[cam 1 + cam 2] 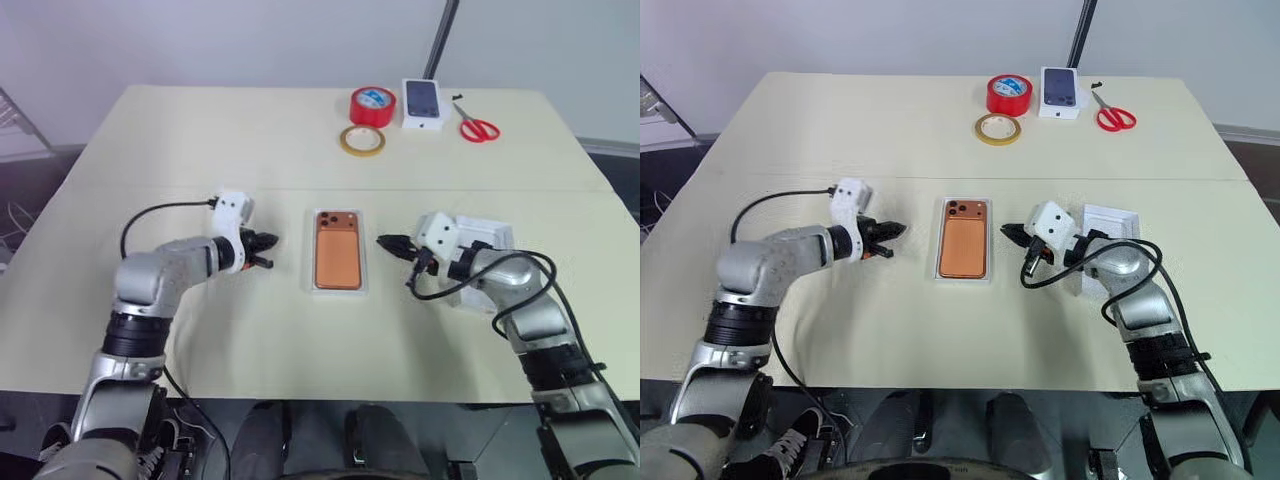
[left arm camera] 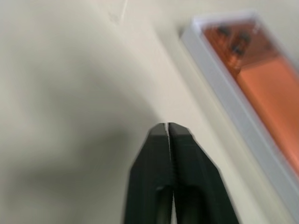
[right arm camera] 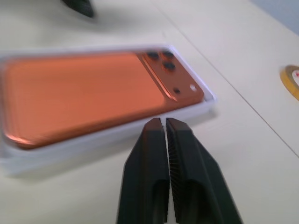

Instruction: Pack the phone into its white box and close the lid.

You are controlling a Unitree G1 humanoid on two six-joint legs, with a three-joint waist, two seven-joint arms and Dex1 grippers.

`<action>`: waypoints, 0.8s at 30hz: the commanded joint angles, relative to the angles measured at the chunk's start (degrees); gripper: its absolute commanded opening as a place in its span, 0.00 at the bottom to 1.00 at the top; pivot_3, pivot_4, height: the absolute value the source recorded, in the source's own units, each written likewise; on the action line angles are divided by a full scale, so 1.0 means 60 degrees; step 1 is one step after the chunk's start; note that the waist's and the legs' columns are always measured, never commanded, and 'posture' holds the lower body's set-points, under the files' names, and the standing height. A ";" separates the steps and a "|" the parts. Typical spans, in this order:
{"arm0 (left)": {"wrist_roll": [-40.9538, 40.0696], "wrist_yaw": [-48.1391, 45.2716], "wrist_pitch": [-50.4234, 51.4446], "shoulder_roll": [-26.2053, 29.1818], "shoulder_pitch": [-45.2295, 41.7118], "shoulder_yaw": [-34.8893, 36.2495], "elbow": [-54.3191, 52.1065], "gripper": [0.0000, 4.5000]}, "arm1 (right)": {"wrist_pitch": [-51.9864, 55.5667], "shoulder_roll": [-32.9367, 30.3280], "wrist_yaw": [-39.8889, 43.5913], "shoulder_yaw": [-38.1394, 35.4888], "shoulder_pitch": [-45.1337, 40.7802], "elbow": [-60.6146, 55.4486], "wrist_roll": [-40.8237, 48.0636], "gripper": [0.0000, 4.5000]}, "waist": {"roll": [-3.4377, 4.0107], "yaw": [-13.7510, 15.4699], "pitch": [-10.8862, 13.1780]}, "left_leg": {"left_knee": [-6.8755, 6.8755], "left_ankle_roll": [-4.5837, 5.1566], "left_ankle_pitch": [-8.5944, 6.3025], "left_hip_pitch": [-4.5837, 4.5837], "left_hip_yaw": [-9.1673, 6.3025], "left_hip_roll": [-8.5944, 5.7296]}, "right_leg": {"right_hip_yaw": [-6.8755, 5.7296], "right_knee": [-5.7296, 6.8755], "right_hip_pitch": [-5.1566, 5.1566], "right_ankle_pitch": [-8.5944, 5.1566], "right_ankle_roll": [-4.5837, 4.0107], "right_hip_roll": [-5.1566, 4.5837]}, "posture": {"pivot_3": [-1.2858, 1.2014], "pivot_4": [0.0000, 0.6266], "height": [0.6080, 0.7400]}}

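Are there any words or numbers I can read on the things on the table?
None can be read.
Red tape roll: a blue and white label on its side, too small to read.
White box with a phone picture: only the picture shows, no letters to make out.
Phone: plain orange back, no readable mark.
Yellow tape ring and scissors: no writing seen.

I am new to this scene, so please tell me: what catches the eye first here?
The orange phone lies back up inside the white box at the table's middle. The shut left claw and shut right claw point at it from either side, both empty. A red tape roll sits at the far edge.
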 commanded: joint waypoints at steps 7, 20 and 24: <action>0.0617 -0.1313 -0.0149 -0.0182 -0.0007 -0.1330 -0.0292 0.01 | -0.1825 0.0279 -0.0401 0.1189 -0.0293 0.1029 -0.1640 0.00 | 0.0007 -0.0038 -0.0004 | 0.0011 0.0007 -0.0003 0.0005 0.0000 0.0003 | -0.0001 0.0011 0.0007 0.0001 0.0000 0.0001 | 0.52 0.24 1.00; 0.1423 -0.2456 -0.0902 -0.1560 -0.0909 -0.2159 0.1116 0.01 | -0.1289 -0.0190 -0.0489 -0.0109 -0.0158 0.0722 -0.0588 0.00 | 0.0017 0.0205 -0.0012 | 0.0038 0.0031 -0.0013 0.0021 -0.0017 -0.0022 | -0.0016 -0.0008 0.0062 -0.0001 0.0004 -0.0015 | 0.52 0.24 1.00; 0.1580 -0.2626 -0.1079 -0.1471 -0.0782 -0.2053 0.1197 0.01 | -0.1653 -0.0490 -0.0794 0.0012 -0.0079 0.0980 -0.1249 0.00 | 0.0019 0.0168 -0.0013 | 0.0031 0.0031 -0.0013 0.0026 -0.0018 -0.0008 | -0.0017 -0.0002 0.0055 -0.0001 0.0004 -0.0002 | 0.52 0.24 1.00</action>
